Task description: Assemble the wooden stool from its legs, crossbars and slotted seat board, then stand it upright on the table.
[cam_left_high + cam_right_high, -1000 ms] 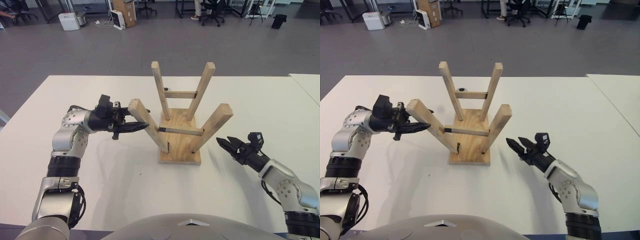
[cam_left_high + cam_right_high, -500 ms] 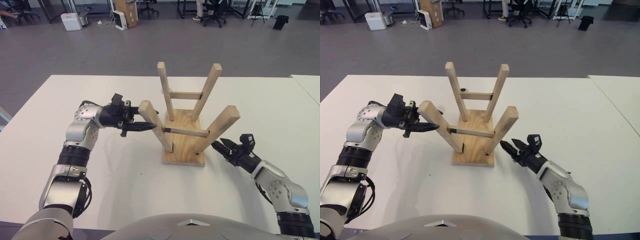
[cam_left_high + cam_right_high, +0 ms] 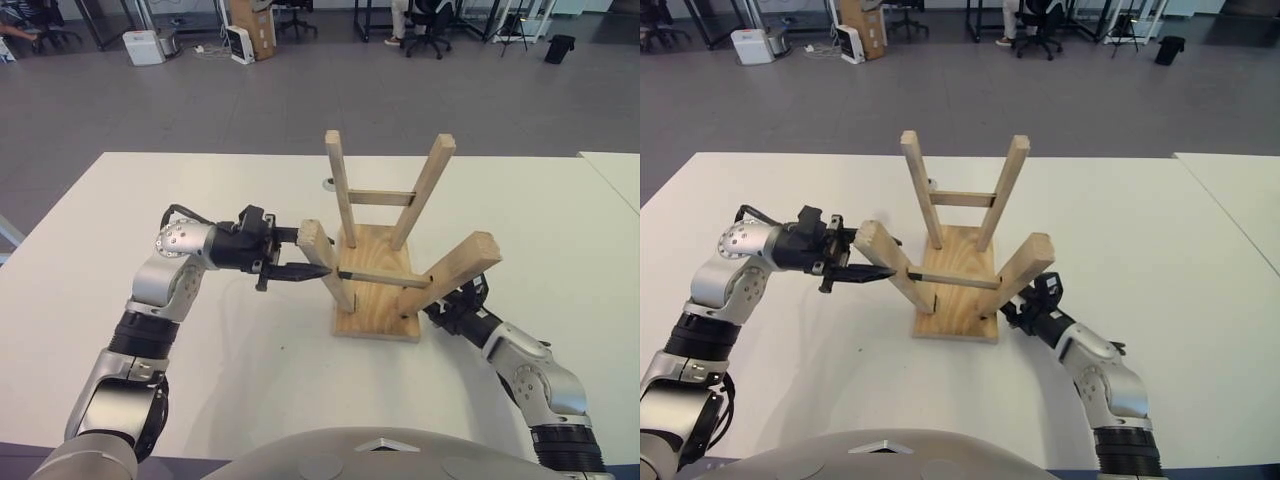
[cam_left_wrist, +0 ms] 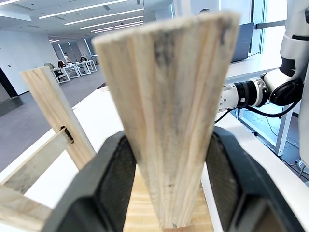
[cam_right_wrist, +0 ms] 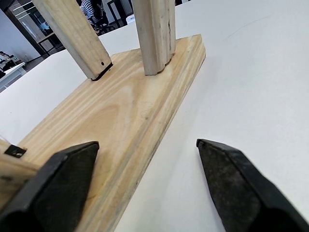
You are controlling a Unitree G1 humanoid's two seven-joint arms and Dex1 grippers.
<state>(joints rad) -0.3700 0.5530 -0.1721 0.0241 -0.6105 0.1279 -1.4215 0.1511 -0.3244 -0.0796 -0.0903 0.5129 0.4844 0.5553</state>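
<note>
Stool (image 3: 380, 277) assembled, inverted on tabletop (image 3: 250, 375); my left hand (image 3: 312, 252) grips one leg (image 3: 338, 285), my right hand (image 3: 437, 312) open at seat board (image 3: 375, 322); righting remains.

The left arm (image 3: 165, 278) is bent at the elbow and stretched forward and inward, low over the counter (image 3: 230, 380). Its wrist is held level, and the left gripper (image 3: 308, 253) is closed about a leg (image 3: 335, 285), with one finger (image 4: 111, 188) pressed to each side. The right arm (image 3: 525, 365) is bent at the side and laid low with the forearm pointed inward, and the right gripper (image 3: 447, 312) is spread wide, one finger (image 5: 63, 179) set over the edge of the seat board (image 5: 120, 116) and the other over bare counter.
</note>
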